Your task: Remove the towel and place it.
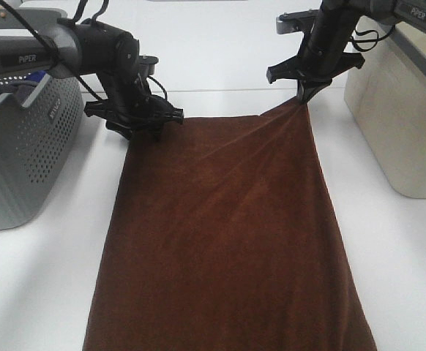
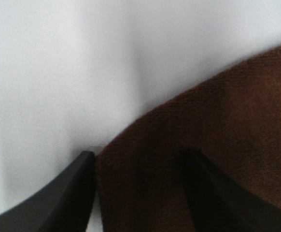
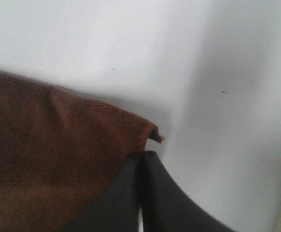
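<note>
**First:** Starting at the left, the grey perforated plastic basket (image 1: 23, 139) stands by the table edge, just clear of the cloth. What of the arm beside it?

**Second:** The left gripper (image 1: 146, 130) is down at the far left corner of the large dark brown plush towel (image 1: 228, 241). Its jaws stand apart, one finger on the white tabletop (image 1: 45, 292), the other over the pile. Nothing is pinched there.

**First:** And the towel itself?

**Second:** It lies spread flat along the middle of the table, running out of view at the near end. Only its far right corner is raised.

**First:** By the right arm?

**Second:** Yes. The right gripper (image 1: 305, 93) has its jaws pressed together on that corner, and creases fan out from it across the cloth.

**First:** Risks?

**Second:** Two, in my judgement. If the left jaws close on too thin a bite of hem, that corner may slip out, and the towel would then hang from the right grip alone and drag. And a lift at uneven heights could sweep the cloth against the basket, or against the beige box (image 1: 396, 124) at the far right.
</note>
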Available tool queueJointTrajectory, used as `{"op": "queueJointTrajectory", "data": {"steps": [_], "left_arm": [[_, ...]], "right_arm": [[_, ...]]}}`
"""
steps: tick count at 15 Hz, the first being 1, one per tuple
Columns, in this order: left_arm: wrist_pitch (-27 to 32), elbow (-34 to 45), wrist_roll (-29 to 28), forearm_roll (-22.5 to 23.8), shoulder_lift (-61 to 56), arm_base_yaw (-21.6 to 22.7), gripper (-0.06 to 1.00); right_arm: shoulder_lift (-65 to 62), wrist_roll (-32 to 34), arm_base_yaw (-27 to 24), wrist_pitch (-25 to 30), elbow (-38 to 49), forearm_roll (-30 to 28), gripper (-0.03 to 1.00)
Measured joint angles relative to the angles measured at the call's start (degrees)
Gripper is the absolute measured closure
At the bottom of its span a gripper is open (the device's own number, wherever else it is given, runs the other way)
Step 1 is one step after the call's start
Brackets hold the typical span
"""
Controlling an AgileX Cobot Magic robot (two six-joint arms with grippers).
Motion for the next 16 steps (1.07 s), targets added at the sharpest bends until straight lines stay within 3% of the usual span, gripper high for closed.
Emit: {"op": "queueJointTrajectory", "data": {"steps": [4,9,13,16], "left_arm": [[-0.63,-0.06,0.69,1.49,0.17,0.0,0.9],[-2.69,-5.39,3.32,3.61,1.26,0.0,0.91],[-14.38,-9.17,3.5,6.59,1.26,0.0,0.91],[-20.63,-9.28,1.09,12.55,1.26,0.0,0.91]], "right_arm": [[0.0,0.0,0.0,0.0,0.0,0.06,0.97],[0.0,0.0,0.0,-2.81,0.0,-1.32,0.97],[0.0,0.0,0.0,-10.89,0.0,-4.13,0.97],[0.0,0.0,-1.32,-17.36,0.0,-5.33,0.97]]}}
